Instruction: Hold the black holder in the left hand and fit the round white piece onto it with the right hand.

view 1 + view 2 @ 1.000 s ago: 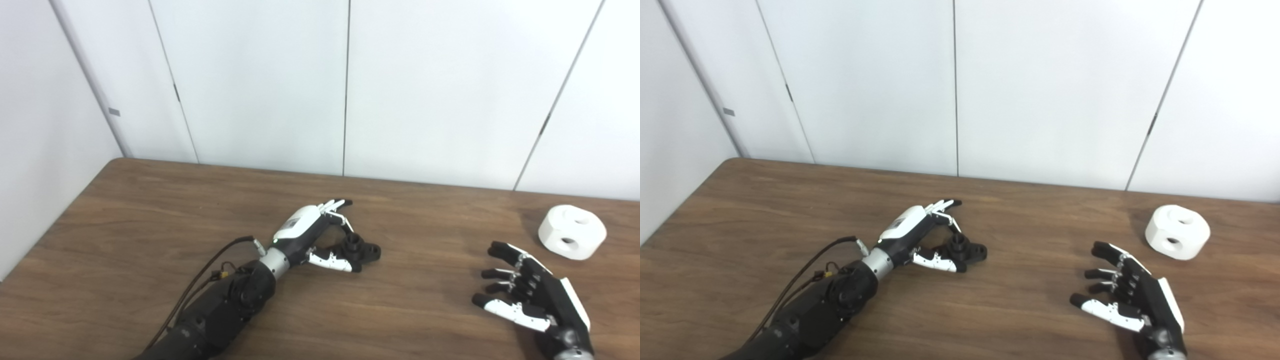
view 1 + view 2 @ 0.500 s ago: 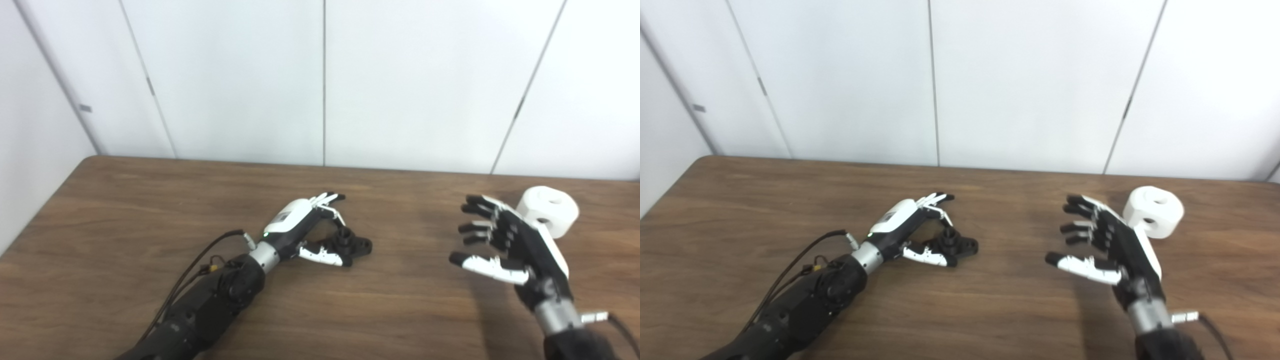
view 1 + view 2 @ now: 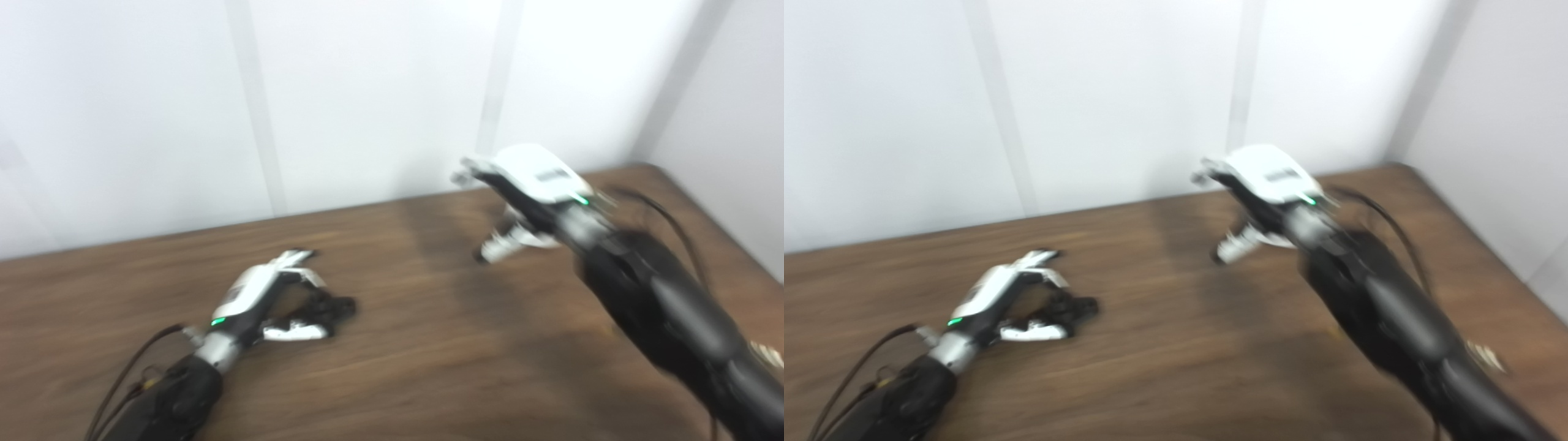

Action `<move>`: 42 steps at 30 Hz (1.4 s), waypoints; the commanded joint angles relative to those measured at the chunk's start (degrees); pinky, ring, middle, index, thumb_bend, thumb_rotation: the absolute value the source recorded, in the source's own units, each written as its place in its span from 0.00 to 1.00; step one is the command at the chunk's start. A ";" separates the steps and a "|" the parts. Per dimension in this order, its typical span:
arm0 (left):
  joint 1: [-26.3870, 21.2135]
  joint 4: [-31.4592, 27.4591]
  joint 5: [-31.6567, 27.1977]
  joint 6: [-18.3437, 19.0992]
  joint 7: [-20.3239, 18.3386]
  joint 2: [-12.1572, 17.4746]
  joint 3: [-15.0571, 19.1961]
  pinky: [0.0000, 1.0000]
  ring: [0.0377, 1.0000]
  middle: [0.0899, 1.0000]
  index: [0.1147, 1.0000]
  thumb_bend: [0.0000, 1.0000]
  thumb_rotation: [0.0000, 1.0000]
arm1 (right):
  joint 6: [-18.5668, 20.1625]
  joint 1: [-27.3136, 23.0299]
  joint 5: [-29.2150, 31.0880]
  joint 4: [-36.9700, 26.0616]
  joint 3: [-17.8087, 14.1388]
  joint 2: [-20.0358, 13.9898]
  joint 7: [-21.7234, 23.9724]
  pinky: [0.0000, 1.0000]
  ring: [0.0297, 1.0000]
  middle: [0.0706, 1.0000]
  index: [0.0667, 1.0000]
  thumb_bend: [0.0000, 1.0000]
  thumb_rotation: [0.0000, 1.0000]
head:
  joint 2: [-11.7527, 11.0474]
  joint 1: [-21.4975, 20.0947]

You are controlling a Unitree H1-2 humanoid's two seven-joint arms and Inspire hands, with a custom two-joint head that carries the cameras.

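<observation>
L robot hand [image 3: 260,300] at black holder [image 3: 327,308], labels blurred

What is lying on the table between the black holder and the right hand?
Nothing: between the black holder and the right hand both eye views show only bare brown table.

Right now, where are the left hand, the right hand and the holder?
left hand [image 3: 251,294]: left eye view, on its white back.
right hand [image 3: 527,184]: left eye view, on its white back.
holder [image 3: 1077,308]: right eye view, on its black body.
</observation>
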 commanded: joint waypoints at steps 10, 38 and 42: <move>4.63 5.44 2.75 -2.05 -8.36 0.22 -4.88 1.00 1.00 0.93 0.41 0.52 0.06 | -2.11 -16.32 -11.94 8.49 2.89 -5.49 21.52 0.93 1.00 1.00 0.84 1.00 0.45 | -1.92 -4.30; 4.73 5.73 2.11 -2.03 -9.26 1.28 -5.11 1.00 1.00 0.94 0.41 0.52 0.06 | 1.36 -21.05 -15.45 25.88 2.62 -4.27 34.48 0.94 1.00 1.00 0.92 1.00 0.42 | -2.64 -6.77; 4.79 5.87 1.65 -2.02 -9.50 1.19 -4.82 1.00 1.00 0.94 0.41 0.52 0.06 | 0.87 -21.07 -15.95 27.80 3.00 -4.28 30.88 0.93 1.00 1.00 0.90 1.00 0.43 | -2.58 -6.80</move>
